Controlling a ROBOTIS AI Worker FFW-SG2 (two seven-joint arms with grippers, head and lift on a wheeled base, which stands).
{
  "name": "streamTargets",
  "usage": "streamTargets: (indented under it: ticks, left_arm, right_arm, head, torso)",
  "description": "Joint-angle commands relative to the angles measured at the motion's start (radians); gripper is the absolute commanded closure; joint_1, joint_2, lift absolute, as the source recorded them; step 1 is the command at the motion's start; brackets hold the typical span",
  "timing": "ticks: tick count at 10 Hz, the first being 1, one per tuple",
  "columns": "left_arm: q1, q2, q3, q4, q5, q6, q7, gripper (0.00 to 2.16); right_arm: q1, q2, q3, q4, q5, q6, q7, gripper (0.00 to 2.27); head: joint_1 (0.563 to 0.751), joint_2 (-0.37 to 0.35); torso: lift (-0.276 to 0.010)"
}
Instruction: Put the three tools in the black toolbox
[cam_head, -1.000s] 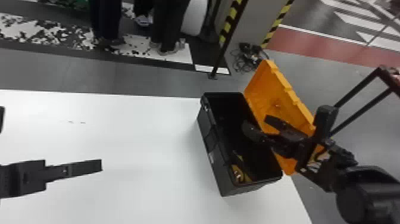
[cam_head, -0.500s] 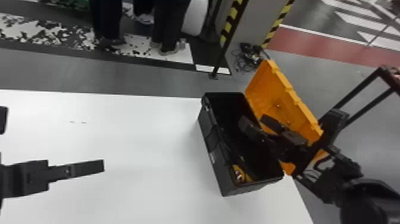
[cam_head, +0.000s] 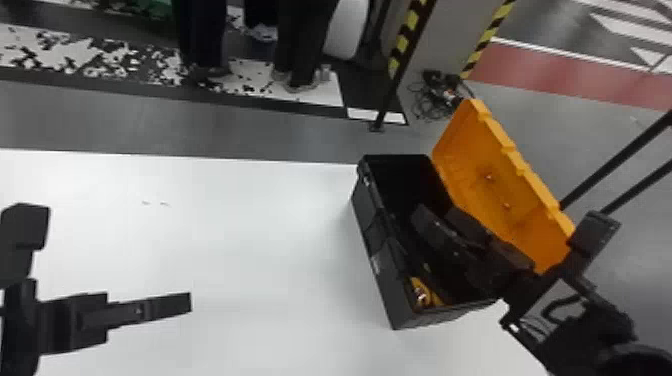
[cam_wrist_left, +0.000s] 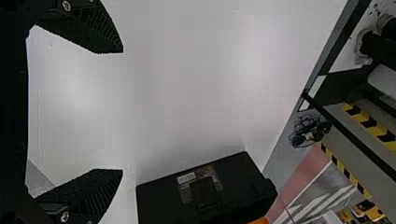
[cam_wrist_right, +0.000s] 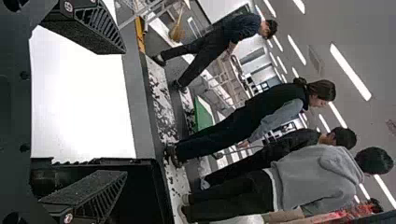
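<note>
Clearly, the left end effector (cam_head: 117, 260) at eight o'clock and right end effector (cam_head: 436, 215) over the boxy black toolbox (cam_head: 387, 280) at four hold ribbed fingers (cam_wrist_left: 95, 198) wide apart.

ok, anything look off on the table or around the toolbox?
No spill or damage that I can see. The black toolbox sits skewed at the table's right edge, its open orange lid jutting out past it. Also two small dark marks on the white top, can't tell what.
</note>
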Motion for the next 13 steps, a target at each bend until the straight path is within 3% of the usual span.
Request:
streamTargets:
  ticks: [1,2,3,6,8,10,11,12,13]
  left_arm:
    - [0.077,-0.003,-0.008,-0.030,0.000,-0.043,0.063,0.09]
    - [0.125,-0.003,-0.010,-0.034,0.000,-0.261,0.132,0.09]
    - [0.143,-0.003,-0.008,-0.033,0.006,-0.387,0.168,0.09]
    - [0.114,0.003,0.077,-0.016,0.035,-0.626,0.191,0.09]
    - [0.121,-0.003,0.077,0.021,0.018,-0.914,0.254,0.09]
    - [0.187,-0.003,0.033,0.132,-0.020,-1.439,0.370,0.09]
    - [0.204,-0.003,0.027,0.196,-0.018,-1.675,0.398,0.09]
    - [0.223,-0.003,0.031,0.220,-0.002,-1.779,0.399,0.09]
    - [0.241,-0.003,0.035,0.211,0.014,-1.792,0.384,0.09]
  right_arm:
    - [0.018,0.026,-0.001,-0.002,0.007,-0.014,0.001,0.08]
    - [0.024,0.037,0.009,-0.002,0.021,-0.014,0.003,0.08]
    - [0.031,0.049,0.026,-0.002,0.041,-0.017,0.004,0.08]
    - [0.034,0.087,0.062,-0.040,0.109,0.004,0.000,0.08]
    - [0.028,0.127,0.126,-0.043,0.202,0.029,-0.003,0.08]
    - [0.006,0.155,0.184,-0.030,0.300,0.044,-0.013,0.08]
    - [0.005,0.172,0.215,-0.030,0.348,0.032,-0.013,0.08]
    - [0.011,0.200,0.238,-0.028,0.402,-0.039,-0.014,0.08]
    - [0.014,0.200,0.250,-0.019,0.438,-0.118,-0.025,0.08]
  head:
    - [0.695,-0.283]
    - [0.695,-0.282]
    - [0.695,-0.269]
    - [0.695,-0.184]
    - [0.695,-0.100]
    - [0.695,-0.018]
    - [0.695,-0.005]
    - [0.695,0.012]
    - [0.695,0.021]
  torso:
    - [-0.055]
    - [-0.055]
    - [-0.055]
    - [-0.055]
    - [-0.055]
    - [-0.055]
    - [-0.055]
    - [-0.055]
    - [-0.055]
